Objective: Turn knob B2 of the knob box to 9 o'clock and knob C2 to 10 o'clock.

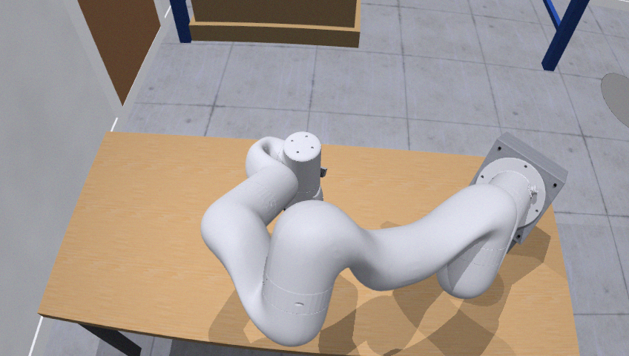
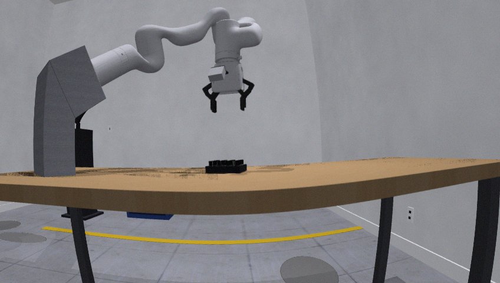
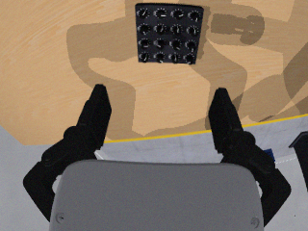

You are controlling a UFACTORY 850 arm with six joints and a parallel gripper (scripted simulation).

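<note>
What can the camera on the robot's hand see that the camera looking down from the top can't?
Only the wrist view shows the black knob box with its rows of knobs, lying ahead of the two black fingers of the open, empty gripper.

Only the top view shows the whole white arm, which hides the box beneath it, plus the grey base, blue posts and a brown crate on the floor.

Both show the wooden table and the arm's shadows on it.

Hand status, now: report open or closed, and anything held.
Hand: open wide, holding nothing, hanging high above the knob box on the table.
</note>
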